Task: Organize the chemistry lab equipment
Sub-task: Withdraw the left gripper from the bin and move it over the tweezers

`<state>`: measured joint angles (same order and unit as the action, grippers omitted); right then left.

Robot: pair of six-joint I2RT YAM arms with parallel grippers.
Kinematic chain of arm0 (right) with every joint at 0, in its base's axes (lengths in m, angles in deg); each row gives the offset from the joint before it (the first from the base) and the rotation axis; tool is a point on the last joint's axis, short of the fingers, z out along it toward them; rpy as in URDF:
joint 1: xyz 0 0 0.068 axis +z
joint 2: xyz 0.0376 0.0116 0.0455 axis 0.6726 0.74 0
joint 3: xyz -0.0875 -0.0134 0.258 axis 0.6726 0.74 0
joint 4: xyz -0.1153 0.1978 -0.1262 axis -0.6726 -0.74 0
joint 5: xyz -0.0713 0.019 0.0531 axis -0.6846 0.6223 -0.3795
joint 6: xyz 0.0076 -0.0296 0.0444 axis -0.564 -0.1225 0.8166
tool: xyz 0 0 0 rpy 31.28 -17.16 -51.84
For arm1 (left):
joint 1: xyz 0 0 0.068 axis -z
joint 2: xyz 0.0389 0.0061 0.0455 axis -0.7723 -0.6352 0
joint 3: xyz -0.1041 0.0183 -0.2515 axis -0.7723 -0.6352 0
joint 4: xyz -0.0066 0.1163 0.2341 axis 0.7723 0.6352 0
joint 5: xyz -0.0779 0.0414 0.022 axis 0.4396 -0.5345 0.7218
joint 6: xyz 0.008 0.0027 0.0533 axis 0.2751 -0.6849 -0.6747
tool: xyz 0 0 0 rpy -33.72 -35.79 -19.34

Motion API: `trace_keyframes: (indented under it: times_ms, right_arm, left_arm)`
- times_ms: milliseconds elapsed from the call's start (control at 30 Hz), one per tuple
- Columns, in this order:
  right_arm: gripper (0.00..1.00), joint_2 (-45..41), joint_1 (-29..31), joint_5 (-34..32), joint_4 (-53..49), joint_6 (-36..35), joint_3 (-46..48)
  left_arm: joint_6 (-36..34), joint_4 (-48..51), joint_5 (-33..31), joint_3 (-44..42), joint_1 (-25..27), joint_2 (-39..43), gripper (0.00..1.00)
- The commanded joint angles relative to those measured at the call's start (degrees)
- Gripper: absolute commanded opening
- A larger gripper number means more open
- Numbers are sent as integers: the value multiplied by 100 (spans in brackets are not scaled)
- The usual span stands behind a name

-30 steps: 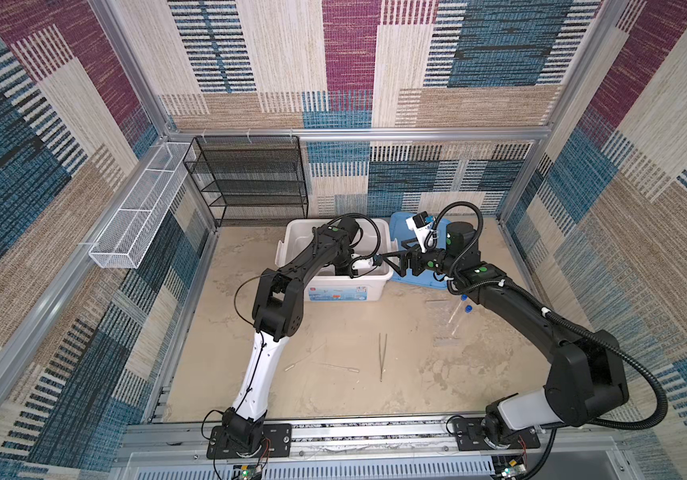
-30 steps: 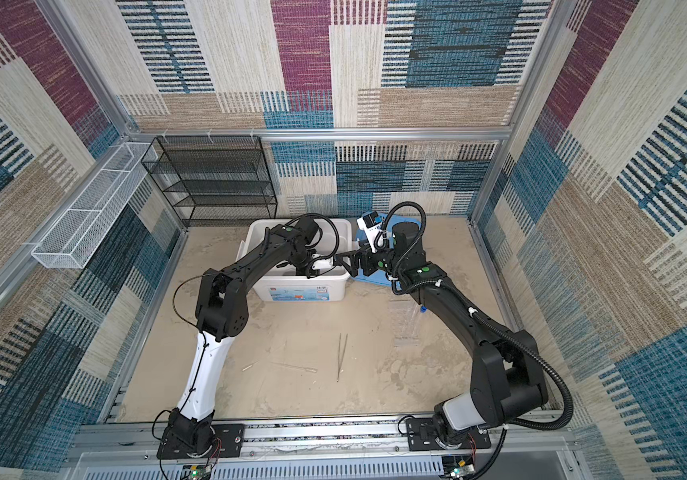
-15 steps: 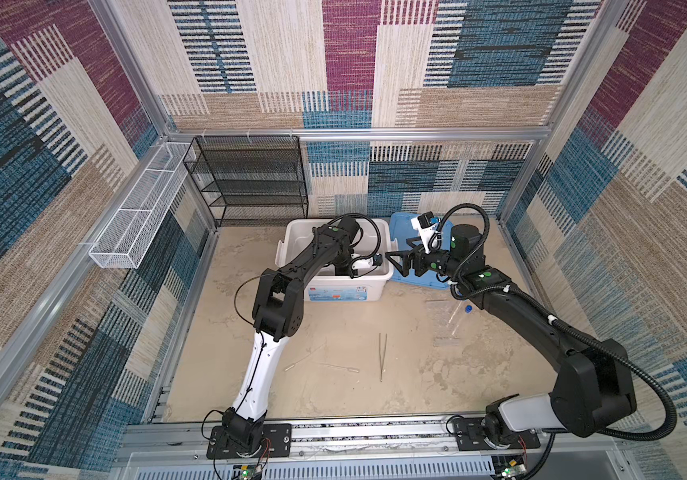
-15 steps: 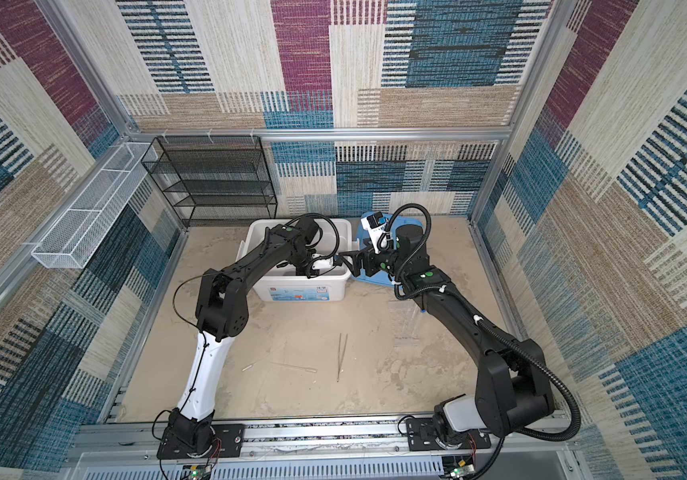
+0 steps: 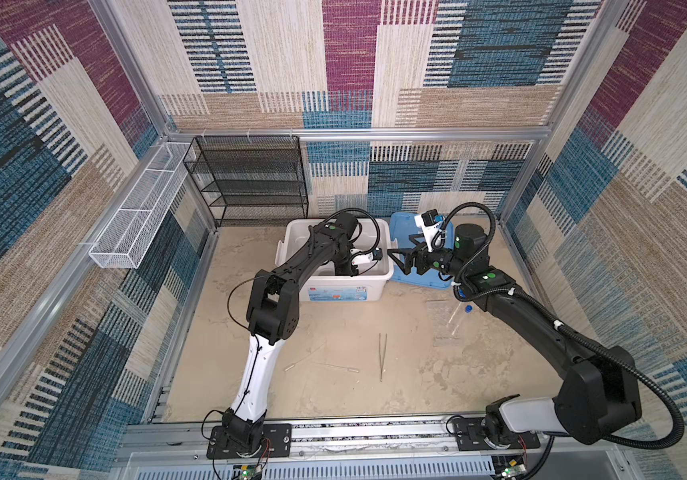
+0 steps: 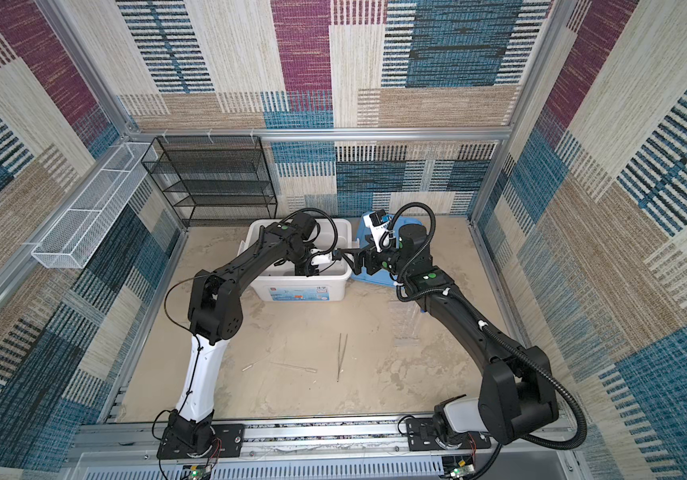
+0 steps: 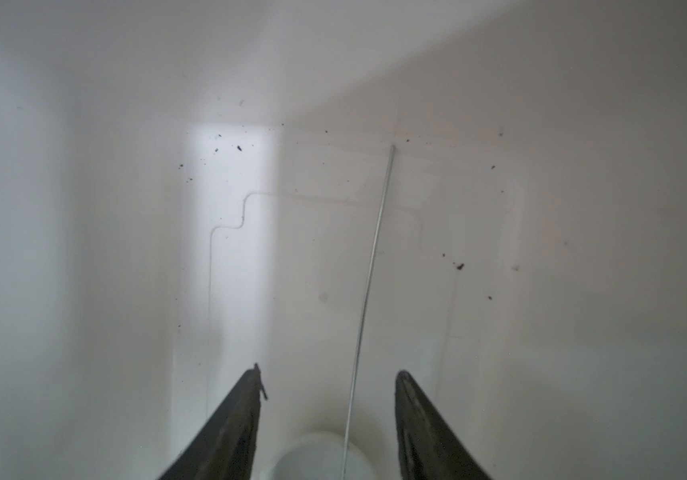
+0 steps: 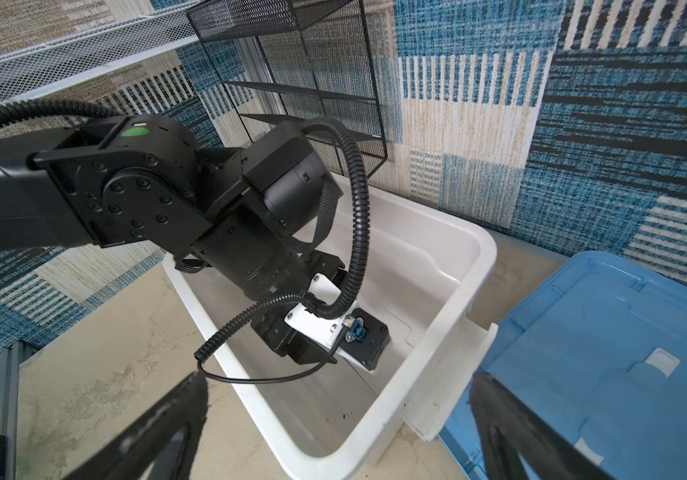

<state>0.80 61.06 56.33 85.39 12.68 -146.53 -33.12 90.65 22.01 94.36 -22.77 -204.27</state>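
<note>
My left gripper reaches down inside the white tub, jaws open. The long thin metal spoon lies on the tub floor between its fingers, touching neither. Just under the jaws sits the small white round dish. My right gripper hangs wide open and empty over the tub's right rim. On the table lie the metal tweezers, two clear droppers, and a blue-capped test tube on the transparent tube rack.
A flat blue lid leans beside the tub on its right. A black mesh shelf stands against the back wall. A white wire basket hangs on the left wall. My left arm crosses above the tub.
My left gripper has opened inside the tub and let go of the spoon. The right gripper has risen a little, still open.
</note>
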Motion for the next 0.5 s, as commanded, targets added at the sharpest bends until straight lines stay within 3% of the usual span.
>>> trace_keyframes:
  times_ms: [0,133,200,233,267,300,467]
  right_arm:
    - [99,-69,4,-57,179,-27,2]
    - [99,-164,7,-105,121,-17,-41]
    - [99,-235,2,-143,121,10,-48]
    - [99,-288,2,-166,121,29,-51]
    - [99,-336,8,-183,123,43,-47]
    - [99,-376,6,-203,99,53,-48]
    - [99,-646,2,-248,-110,80,-66]
  left_arm:
    - [-23,-94,-116,-2,-2,171,54]
    - [52,-242,-115,-101,-27,523,55]
    - [133,-367,-150,-123,-28,695,60]
    - [179,-427,-146,-143,-28,804,70]
    - [226,-485,-138,-160,-28,933,90]
    - [269,-515,-107,-181,-24,1049,98]
    - [563,-923,1,-590,-19,1832,98]
